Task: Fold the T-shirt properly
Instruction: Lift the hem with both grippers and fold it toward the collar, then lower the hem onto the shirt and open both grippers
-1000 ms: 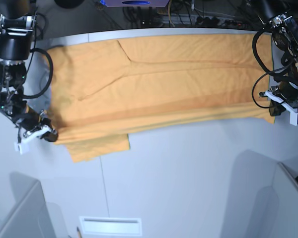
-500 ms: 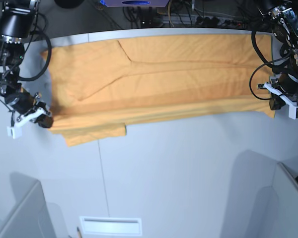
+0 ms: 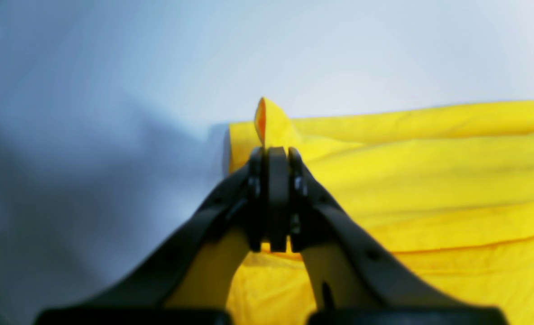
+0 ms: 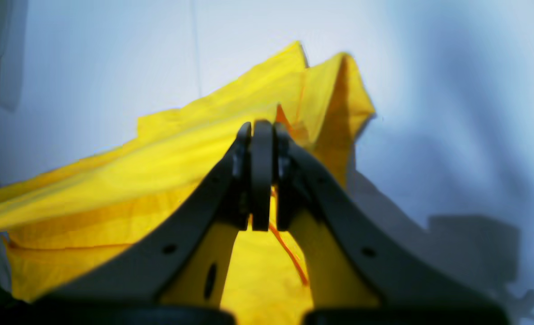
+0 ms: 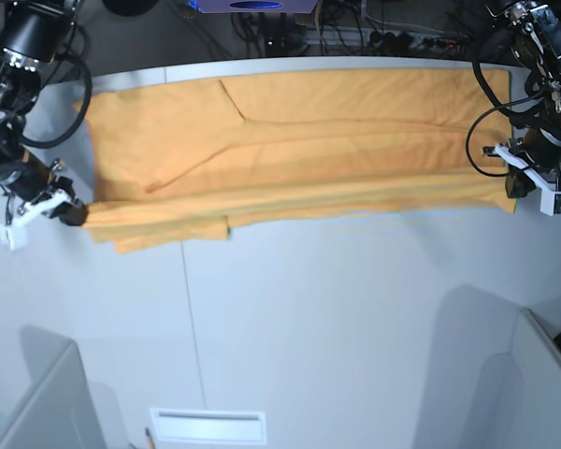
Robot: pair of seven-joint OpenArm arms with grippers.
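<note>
T-shirt (one) pinched between two grippers; table beneath

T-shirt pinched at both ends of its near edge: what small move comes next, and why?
Probably carry both corners on toward the far edge together. The left claw and right claw are each shut on a corner of the T-shirt, and the near hem lies only partway over the body, far short of the far edge.
</note>
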